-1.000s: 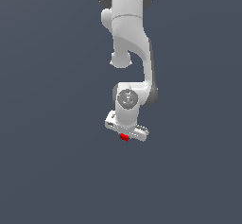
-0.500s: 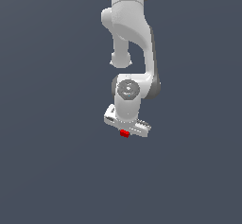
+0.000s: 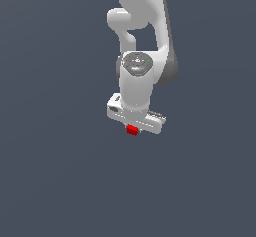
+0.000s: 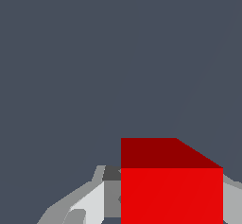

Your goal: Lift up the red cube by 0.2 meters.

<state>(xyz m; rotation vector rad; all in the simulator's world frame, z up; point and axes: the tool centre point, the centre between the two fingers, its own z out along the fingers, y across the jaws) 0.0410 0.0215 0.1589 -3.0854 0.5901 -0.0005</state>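
The red cube (image 3: pixel 132 130) is a tiny plain bright-red block right under the white gripper (image 3: pixel 133 129), in the middle of the exterior view. The gripper hangs from the white arm and points down, shut on the cube, which is held up off the grey ground. In the wrist view the red cube (image 4: pixel 171 185) fills the lower part of the picture, clamped between the grey-white fingers (image 4: pixel 85 204). The fingertips are mostly hidden behind the cube and the gripper body.
A plain dark grey surface (image 3: pixel 50 181) fills the scene all around the arm. The white arm (image 3: pixel 137 26) rises above the gripper to the picture's top edge.
The arm has risen with the red cube held in the gripper, and the wrist has drawn closer to the upper arm. The cube stays between the fingers.
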